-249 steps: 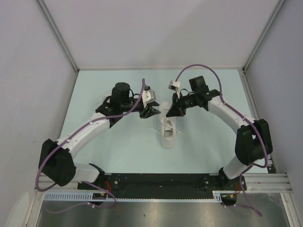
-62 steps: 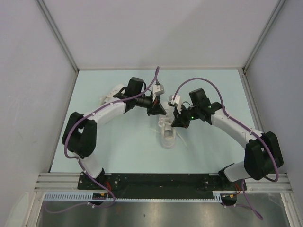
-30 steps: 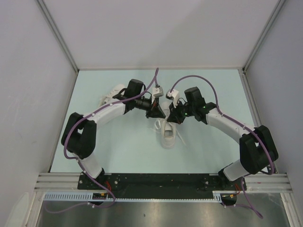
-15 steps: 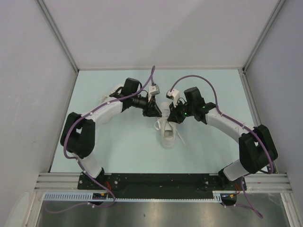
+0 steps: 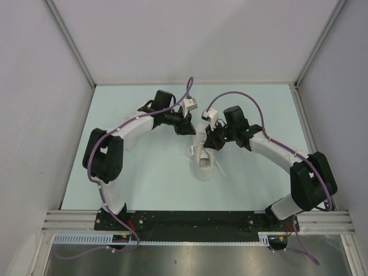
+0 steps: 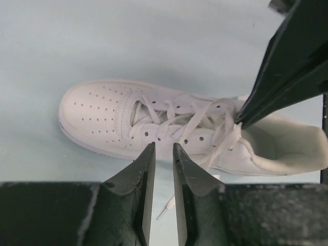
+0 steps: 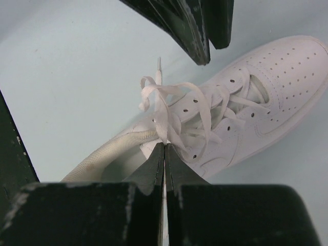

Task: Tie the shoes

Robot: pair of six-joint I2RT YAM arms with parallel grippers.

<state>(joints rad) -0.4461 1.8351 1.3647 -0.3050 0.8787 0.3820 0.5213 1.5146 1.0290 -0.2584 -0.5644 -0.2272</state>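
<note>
One white sneaker [image 5: 204, 163] lies mid-table, toe toward the back wall, its white laces [image 6: 180, 117] loose over the tongue. My right gripper [image 5: 210, 141] is at the shoe's ankle opening, shut on a lace strand [image 7: 163, 123] that it holds up at the top eyelets. My left gripper [image 5: 187, 128] hovers near the shoe's laces with its jaws a narrow gap apart and empty. In the left wrist view a lace tip [image 6: 166, 207] lies on the table below the gap. A second shoe does not show clearly.
The pale blue table [image 5: 144, 167] is bounded by grey walls on the left, back and right. The right gripper's black fingers [image 6: 287, 66] cross the left wrist view. Purple cables arch over both wrists.
Both grippers have closed in on the shoe. In the last half second the left gripper drew back a little toward the far side. The right gripper stays pinched on the lace.
</note>
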